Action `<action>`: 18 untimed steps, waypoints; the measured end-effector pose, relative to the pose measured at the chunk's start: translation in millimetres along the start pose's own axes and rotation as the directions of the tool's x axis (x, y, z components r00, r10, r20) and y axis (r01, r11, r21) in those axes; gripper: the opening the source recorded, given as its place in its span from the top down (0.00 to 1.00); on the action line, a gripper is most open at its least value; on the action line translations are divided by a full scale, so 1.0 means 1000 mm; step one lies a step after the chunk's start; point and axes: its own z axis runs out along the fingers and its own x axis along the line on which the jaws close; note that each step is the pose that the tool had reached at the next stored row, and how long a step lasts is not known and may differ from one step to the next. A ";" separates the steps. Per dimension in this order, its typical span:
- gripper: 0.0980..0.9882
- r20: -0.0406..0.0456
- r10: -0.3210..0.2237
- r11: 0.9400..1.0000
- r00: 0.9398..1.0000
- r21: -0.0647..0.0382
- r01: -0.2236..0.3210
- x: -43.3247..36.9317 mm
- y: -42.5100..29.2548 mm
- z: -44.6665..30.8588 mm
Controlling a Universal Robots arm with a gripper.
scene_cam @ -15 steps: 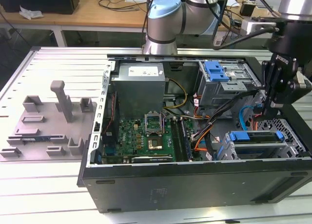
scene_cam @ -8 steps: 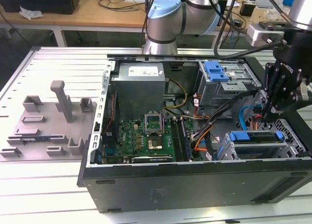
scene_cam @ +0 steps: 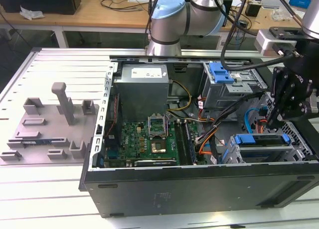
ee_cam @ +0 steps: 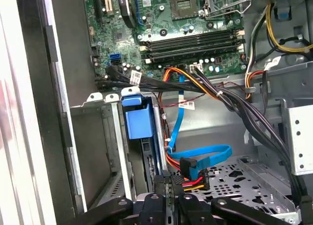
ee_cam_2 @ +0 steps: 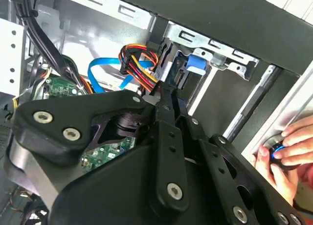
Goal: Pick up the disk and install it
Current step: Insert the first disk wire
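an open computer case [scene_cam: 199, 189] shows its motherboard [scene_cam: 149, 134] at the exterior view's left, loose orange and blue cables [scene_cam: 207, 139] in the middle, and at the right the disk [scene_cam: 261, 146] sitting in the lower drive cage, with the gripper [scene_cam: 273, 122] just beside it; the gripper is nearly closed, most likely on something. the cables crowd the bay and could snag the arm or keep the disk from seating, and a person's hand [ee_cam_2: 288, 149] at the case front, in the second wrist view, is close to the moving arm.

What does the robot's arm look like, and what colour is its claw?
The arm is made of fat silver tubes, with a round light blue cap on its joint. Black cables hang along it. Its gripper is black, built of flat bars joined by shiny silver screws.
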 end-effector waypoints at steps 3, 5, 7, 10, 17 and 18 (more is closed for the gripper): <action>0.93 0.002 -0.056 0.998 0.998 0.003 0.056 0.0002 0.0001 0.0000; 0.93 0.002 -0.062 0.998 0.998 0.003 0.062 0.0008 0.0000 0.0001; 0.93 -0.001 -0.062 0.998 0.998 0.003 0.062 0.0008 -0.0002 0.0001; 0.93 -0.013 -0.063 0.998 0.998 -0.003 0.063 0.0008 -0.0008 0.0001; 0.93 -0.031 -0.065 0.998 0.997 -0.013 0.064 0.0012 -0.0046 0.0003; 0.93 -0.031 -0.065 0.998 0.997 -0.013 0.064 0.0014 -0.0050 0.0003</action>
